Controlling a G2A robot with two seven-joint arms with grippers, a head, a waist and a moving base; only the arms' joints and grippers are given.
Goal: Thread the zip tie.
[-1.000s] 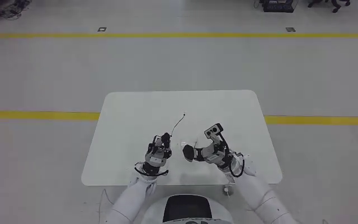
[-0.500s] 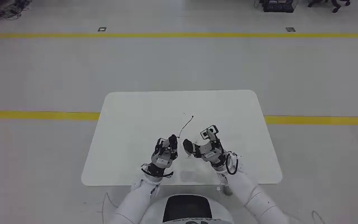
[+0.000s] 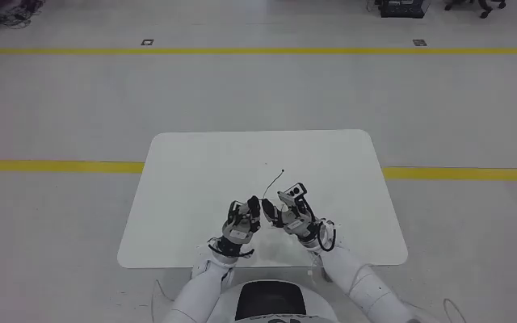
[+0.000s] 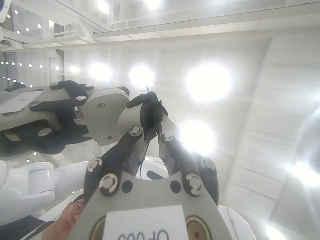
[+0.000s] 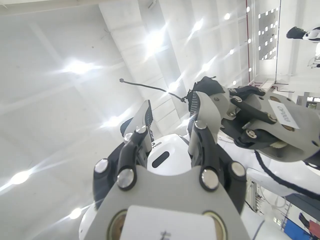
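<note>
Zip tie (image 5: 150,87) aloft over tabletop (image 3: 194,169) front, pinched in clenched left gripper (image 4: 150,112), head end sticking free. Right gripper (image 5: 172,108) closing, just beside. No loop visible; threading apparently all to do.

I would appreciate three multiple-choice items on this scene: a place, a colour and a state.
1. The left end effector and right end effector hang over: A the near middle of the table; B its far corner; C the floor.
2. The zip tie is: A white; B black; C yellow.
3. The right end effector is: A open; B shut on the tie; C shut empty.
A, the top view shows them there; B, a thin black strip; A, its jaws stand apart.
</note>
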